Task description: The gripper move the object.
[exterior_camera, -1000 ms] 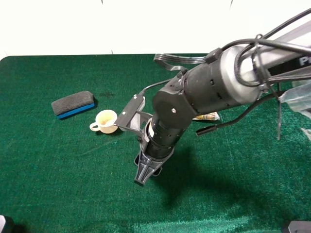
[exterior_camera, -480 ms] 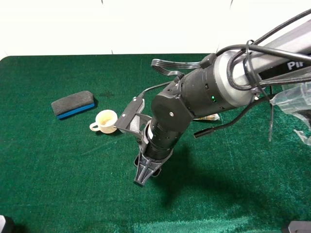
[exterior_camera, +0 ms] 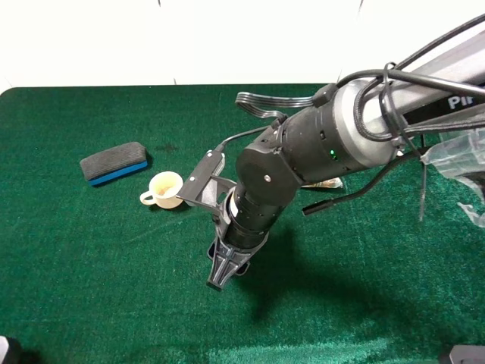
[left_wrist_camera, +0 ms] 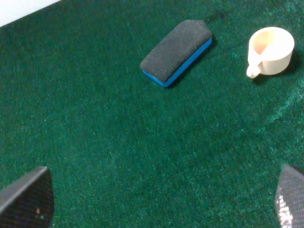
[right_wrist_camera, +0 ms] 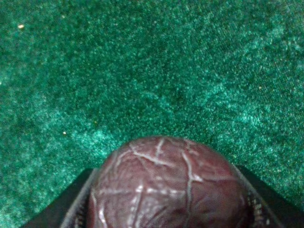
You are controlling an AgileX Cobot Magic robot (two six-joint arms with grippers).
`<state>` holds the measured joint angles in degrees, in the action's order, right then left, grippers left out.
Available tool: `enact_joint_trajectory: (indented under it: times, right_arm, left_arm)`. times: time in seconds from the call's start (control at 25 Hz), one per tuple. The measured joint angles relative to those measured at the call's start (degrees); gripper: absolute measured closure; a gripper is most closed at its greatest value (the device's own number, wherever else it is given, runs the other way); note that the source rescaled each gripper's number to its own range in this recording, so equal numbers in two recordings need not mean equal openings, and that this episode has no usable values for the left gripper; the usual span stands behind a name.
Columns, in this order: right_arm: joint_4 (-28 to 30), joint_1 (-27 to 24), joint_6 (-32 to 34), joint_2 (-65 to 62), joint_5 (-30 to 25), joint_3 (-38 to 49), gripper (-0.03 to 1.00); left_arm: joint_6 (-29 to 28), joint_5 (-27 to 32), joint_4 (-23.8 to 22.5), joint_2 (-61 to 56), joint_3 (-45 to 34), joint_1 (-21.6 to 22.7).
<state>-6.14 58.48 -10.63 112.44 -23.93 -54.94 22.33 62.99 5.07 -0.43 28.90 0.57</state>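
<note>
My right gripper (exterior_camera: 224,267) points down over the green cloth (exterior_camera: 91,250) in the exterior high view, just right of and nearer than the cream cup (exterior_camera: 164,189). In the right wrist view its two black fingers (right_wrist_camera: 71,206) are shut on the object, a dark maroon ball (right_wrist_camera: 166,185) with pale veins, held close to the cloth. In the exterior high view the ball is hidden by the gripper. My left gripper (left_wrist_camera: 161,199) is open and empty, its fingertips (left_wrist_camera: 26,199) wide apart above bare cloth.
A grey and blue eraser (exterior_camera: 114,162) lies left of the cup; both also show in the left wrist view, the eraser (left_wrist_camera: 176,52) and the cup (left_wrist_camera: 270,50). Clear plastic (exterior_camera: 462,155) sits at the right edge. A pale packet (exterior_camera: 327,182) peeks out beneath the right arm.
The right arm has shifted slightly to the left and the gripper tip has sunk a little, still holding the ball. The cup and eraser have not moved.
</note>
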Motion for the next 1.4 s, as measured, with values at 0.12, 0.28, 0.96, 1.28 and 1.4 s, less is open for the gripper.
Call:
enact_joint_trajectory:
  times: [0.12, 0.28, 0.96, 1.28, 1.4]
  right_arm:
    - [0.00, 0.00, 0.00, 0.00, 0.00, 0.00, 0.73]
    - [0.00, 0.00, 0.00, 0.00, 0.00, 0.00, 0.15]
    - [0.00, 0.00, 0.42, -0.26, -1.33, 0.00, -0.03]
    - [-0.92, 0.00, 3.05, -6.82, -7.34, 0.00, -0.03]
    - [-1.05, 0.00, 4.59, -10.98, -10.42, 0.00, -0.03]
  left_arm:
    - [0.00, 0.00, 0.00, 0.00, 0.00, 0.00]
    - [0.00, 0.00, 0.00, 0.00, 0.00, 0.00]
    - [0.00, 0.00, 0.00, 0.00, 0.00, 0.00]
    - [0.00, 0.00, 0.00, 0.00, 0.00, 0.00]
    - [0.00, 0.00, 0.00, 0.00, 0.00, 0.00]
